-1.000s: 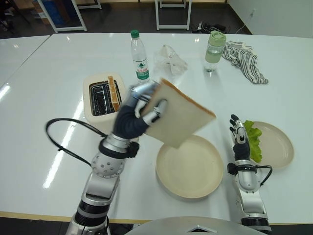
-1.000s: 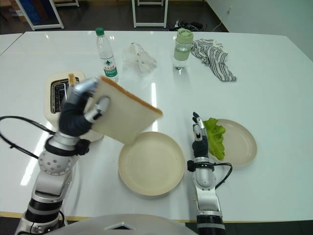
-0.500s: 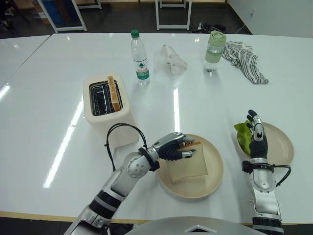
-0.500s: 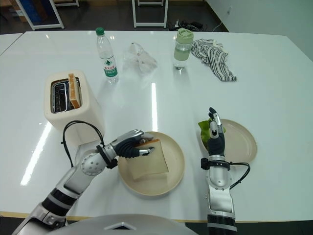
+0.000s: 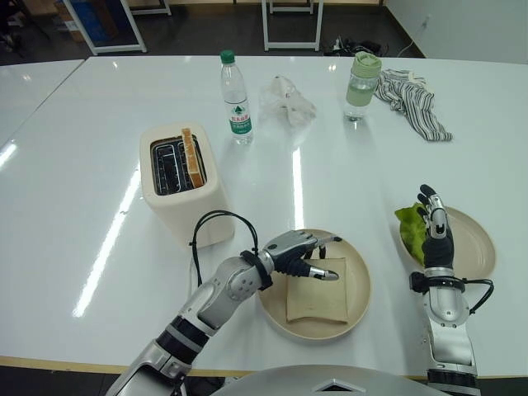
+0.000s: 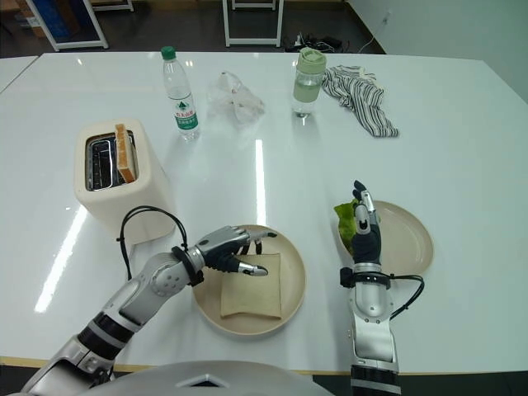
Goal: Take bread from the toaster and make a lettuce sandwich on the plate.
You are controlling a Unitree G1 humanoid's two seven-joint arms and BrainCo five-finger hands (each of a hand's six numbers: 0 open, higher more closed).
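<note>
Two plates: bread plate (image 5: 360,280) centre-front, lettuce plate (image 5: 474,247) right.
Two slices: pale square slice (image 5: 318,290) lying flat on bread plate; second slice (image 5: 194,157) standing in toaster (image 5: 186,202).
One lettuce (image 5: 408,229): resting on lettuce plate.
Left hand (image 5: 289,250): hovering over slice, fingers spread, holding nothing.
Right hand (image 5: 436,239): standing beside lettuce, fingers straight, empty.

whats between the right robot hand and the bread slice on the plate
The lettuce, the lettuce plate's left edge, a bare strip of table and the bread plate's rim lie between the right robot hand and the bread slice, as both eye views show.
</note>
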